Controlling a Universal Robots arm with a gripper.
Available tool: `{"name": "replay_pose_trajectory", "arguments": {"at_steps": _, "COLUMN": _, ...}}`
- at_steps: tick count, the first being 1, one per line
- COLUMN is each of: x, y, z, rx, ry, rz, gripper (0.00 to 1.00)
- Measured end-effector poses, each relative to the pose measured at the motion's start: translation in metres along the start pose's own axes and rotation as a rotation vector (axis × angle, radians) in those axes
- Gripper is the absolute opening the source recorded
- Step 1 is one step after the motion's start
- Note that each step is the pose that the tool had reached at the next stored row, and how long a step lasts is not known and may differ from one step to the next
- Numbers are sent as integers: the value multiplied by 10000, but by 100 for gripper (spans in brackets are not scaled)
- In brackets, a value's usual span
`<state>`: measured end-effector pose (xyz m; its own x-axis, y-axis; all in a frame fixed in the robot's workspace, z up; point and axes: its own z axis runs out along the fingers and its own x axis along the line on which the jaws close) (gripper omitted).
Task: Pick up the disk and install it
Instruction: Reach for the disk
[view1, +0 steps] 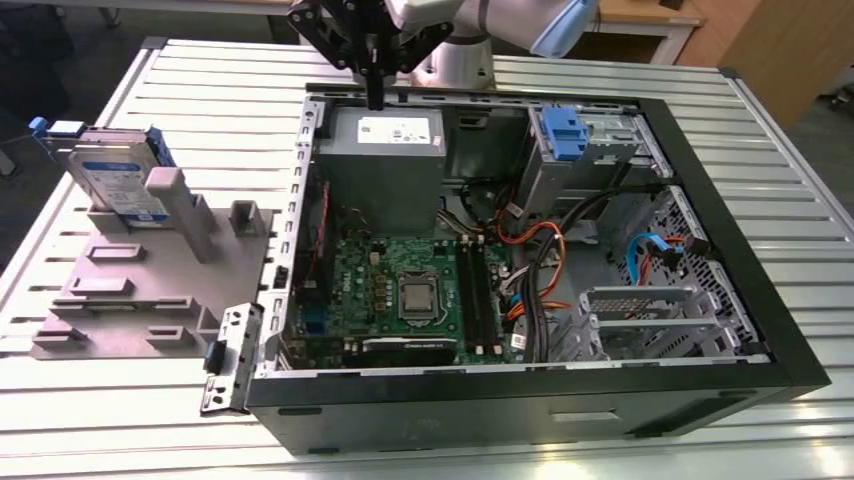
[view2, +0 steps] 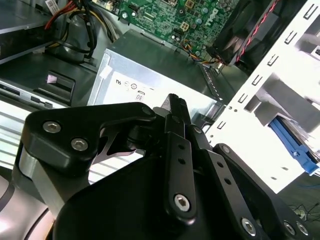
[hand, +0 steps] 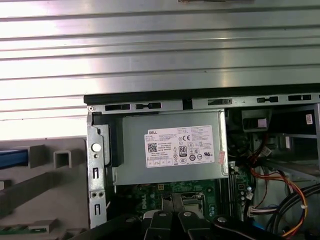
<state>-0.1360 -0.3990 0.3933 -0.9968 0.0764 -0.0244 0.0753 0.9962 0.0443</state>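
The tool hangs with its fingers drawn narrow and nothing between them, tip pointing down just over the back rim of the open case, above the power supply. The disk stands on edge in a grey holder on the table, outside the case at the exterior view's left and well apart from the tool.

By my reading the pick-up has not begun; nothing is installed. A grasp would call for the tool to cross to the holder, spread its fingers and close on the disk's upper edge.
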Motion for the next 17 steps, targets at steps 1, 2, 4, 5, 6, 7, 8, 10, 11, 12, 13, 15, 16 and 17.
{"name": "replay_pose_trajectory", "arguments": {"at_steps": 1, "x": 11, "y": -1, "z": 0, "rx": 0, "ry": -1, "rz": -1, "gripper": 11}}
{"name": "replay_pose_trajectory", "arguments": {"at_steps": 2, "x": 27, "y": -2, "z": 0, "rx": -1, "ry": 0, "rz": -2, "gripper": 11}}
{"name": "replay_pose_trajectory", "arguments": {"at_steps": 4, "x": 61, "y": -4, "z": 0, "rx": 1, "ry": 0, "rz": -2, "gripper": 11}}
{"name": "replay_pose_trajectory", "arguments": {"at_steps": 5, "x": 79, "y": -6, "z": 0, "rx": 0, "ry": 0, "rz": -3, "gripper": 11}}
{"name": "replay_pose_trajectory", "arguments": {"at_steps": 6, "x": 98, "y": -7, "z": 0, "rx": 0, "ry": 0, "rz": -3, "gripper": 11}}
{"name": "replay_pose_trajectory", "arguments": {"at_steps": 7, "x": 116, "y": -9, "z": 1, "rx": 0, "ry": 0, "rz": -2, "gripper": 11}}
{"name": "replay_pose_trajectory", "arguments": {"at_steps": 8, "x": 136, "y": -10, "z": 1, "rx": 0, "ry": -1, "rz": -2, "gripper": 11}}
{"name": "replay_pose_trajectory", "arguments": {"at_steps": 10, "x": 179, "y": -13, "z": 2, "rx": -1, "ry": -1, "rz": -1, "gripper": 11}}
{"name": "replay_pose_trajectory", "arguments": {"at_steps": 11, "x": 202, "y": -15, "z": 2, "rx": -1, "ry": 0, "rz": -2, "gripper": 11}}
{"name": "replay_pose_trajectory", "arguments": {"at_steps": 12, "x": 225, "y": -17, "z": 2, "rx": 0, "ry": 0, "rz": -3, "gripper": 11}}
{"name": "replay_pose_trajectory", "arguments": {"at_steps": 13, "x": 247, "y": -18, "z": 3, "rx": -1, "ry": -1, "rz": -4, "gripper": 11}}
{"name": "replay_pose_trajectory", "arguments": {"at_steps": 15, "x": 291, "y": -21, "z": 4, "rx": 0, "ry": 0, "rz": -2, "gripper": 11}}
{"name": "replay_pose_trajectory", "arguments": {"at_steps": 16, "x": 314, "y": -23, "z": 5, "rx": 0, "ry": 0, "rz": -1, "gripper": 11}}
{"name": "replay_pose_trajectory", "arguments": {"at_steps": 17, "x": 334, "y": -25, "z": 6, "rx": 0, "ry": 0, "rz": -1, "gripper": 11}}
